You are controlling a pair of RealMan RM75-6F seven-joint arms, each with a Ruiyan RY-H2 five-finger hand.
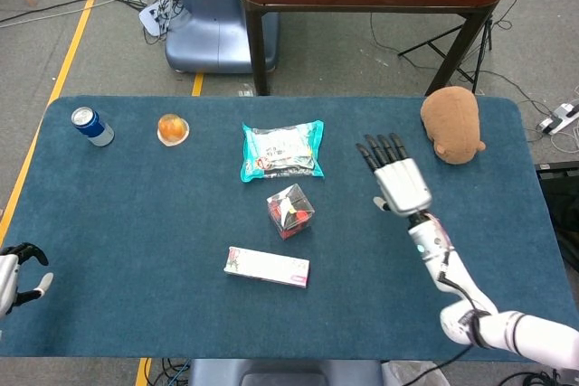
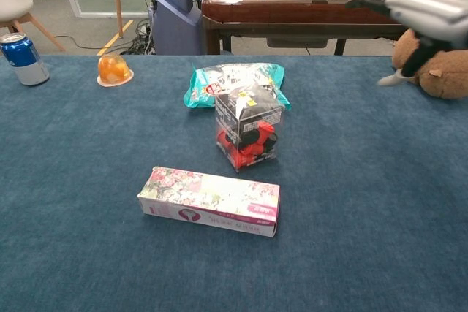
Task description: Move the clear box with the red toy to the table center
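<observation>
The clear box (image 1: 290, 211) with the red toy sits near the middle of the table (image 1: 136, 223), so the placing step looks done. The right robot hand (image 1: 395, 178) hangs released, holding nothing, right of it; the left robot hand (image 1: 16, 270) idles at the near-left edge, its grip unclear. Next, probably retreat: open cloth lies right, the plush (image 1: 453, 124) far-right.

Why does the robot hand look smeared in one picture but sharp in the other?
In the chest view the right robot hand shows streaked at the top right edge, likely motion blur; in the head view it is crisp, fingers spread, as is the clear box.
</observation>
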